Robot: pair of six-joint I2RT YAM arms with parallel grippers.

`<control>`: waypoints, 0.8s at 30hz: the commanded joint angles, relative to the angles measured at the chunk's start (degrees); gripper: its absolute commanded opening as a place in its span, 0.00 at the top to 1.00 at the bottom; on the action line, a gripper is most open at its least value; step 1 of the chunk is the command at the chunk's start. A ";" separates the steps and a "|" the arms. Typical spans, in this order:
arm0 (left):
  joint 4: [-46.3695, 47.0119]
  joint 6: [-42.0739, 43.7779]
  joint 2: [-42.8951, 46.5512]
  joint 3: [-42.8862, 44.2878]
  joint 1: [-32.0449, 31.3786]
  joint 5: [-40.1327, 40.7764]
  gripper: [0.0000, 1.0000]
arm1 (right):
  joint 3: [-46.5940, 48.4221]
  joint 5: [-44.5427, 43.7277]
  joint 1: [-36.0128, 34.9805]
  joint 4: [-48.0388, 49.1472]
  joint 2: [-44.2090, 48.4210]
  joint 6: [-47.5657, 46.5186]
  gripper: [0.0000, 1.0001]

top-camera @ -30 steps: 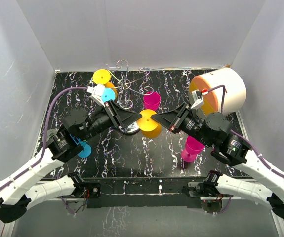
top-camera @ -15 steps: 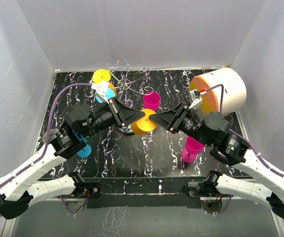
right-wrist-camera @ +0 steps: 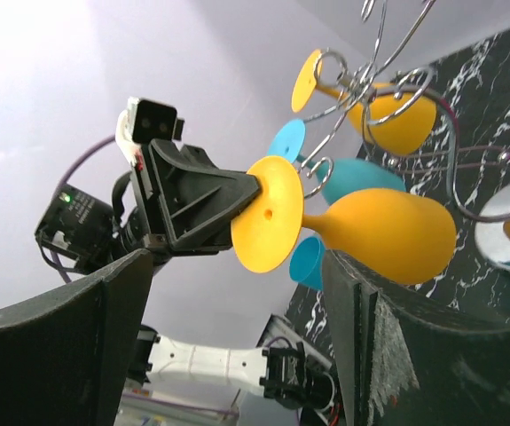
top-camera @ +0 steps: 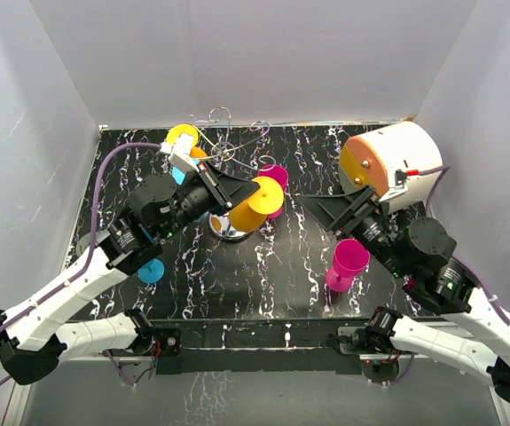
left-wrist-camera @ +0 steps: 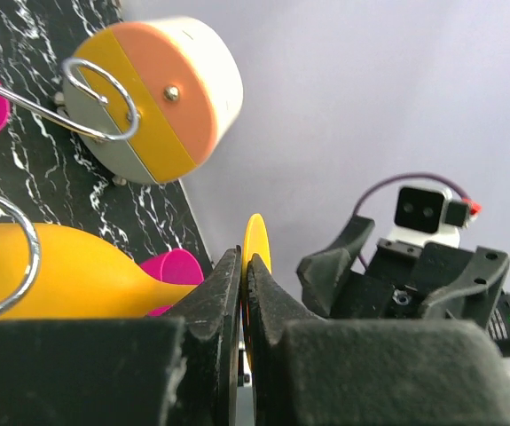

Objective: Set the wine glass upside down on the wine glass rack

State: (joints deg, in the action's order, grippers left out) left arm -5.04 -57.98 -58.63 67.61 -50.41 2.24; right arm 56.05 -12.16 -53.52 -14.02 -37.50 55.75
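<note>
**Wine glass** (top-camera: 253, 206): orange-yellow, held in the air above the counter (top-camera: 237, 266), just toward 11 o'clock of its centre. It is tilted on its side with the foot toward 1 o'clock. The bowl points toward 7 o'clock, beside the chrome base (top-camera: 226, 232) of the wine glass rack (top-camera: 222, 133).

**Left end effector** (top-camera: 244, 188): pinched on the rim of the glass's foot. The left wrist view shows the thin disc edge-on between the fingers (left-wrist-camera: 223, 293), with almost no gap.

**Right end effector** (top-camera: 327, 202): spread wide and holding nothing, at 3 o'clock of the glass and apart from it.

**Right wrist view only:** a yellow glass (right-wrist-camera: 392, 115) and a teal glass (right-wrist-camera: 352, 177) sit among the rack's scrolls.

**Left wrist view only:** a wire loop crosses the held bowl. Whether it touches cannot be told.

**Also present:** a white-and-orange cylinder (top-camera: 395, 162) at 2 o'clock and a standing magenta glass (top-camera: 347, 264) at 4 o'clock.

**Obscured:** from above, the left arm covers the rack's post and part of its base.
</note>
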 commanded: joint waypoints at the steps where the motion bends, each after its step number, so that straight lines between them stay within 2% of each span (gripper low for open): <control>1: 2.06 -0.95 0.81 0.39 0.52 6.53 1.00 | -0.53 -6.07 -0.18 0.62 2.87 -2.31 0.24; 11: 4.28 1.28 -1.73 -0.29 4.23 10.10 1.00 | -2.22 -7.33 -0.18 1.40 4.45 -2.75 0.25; 20: 8.39 -4.98 -1.84 -4.97 13.92 0.89 1.00 | -3.00 -6.67 -0.18 1.19 4.18 -2.48 0.25; 24: 8.62 -6.14 -1.06 -5.83 15.29 -0.22 1.00 | -3.34 -6.81 -0.18 1.19 4.27 -2.14 0.25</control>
State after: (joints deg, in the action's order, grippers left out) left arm 0.40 -62.22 -61.71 62.02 -36.38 4.93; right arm 53.28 -18.26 -53.52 -14.90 -33.36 53.89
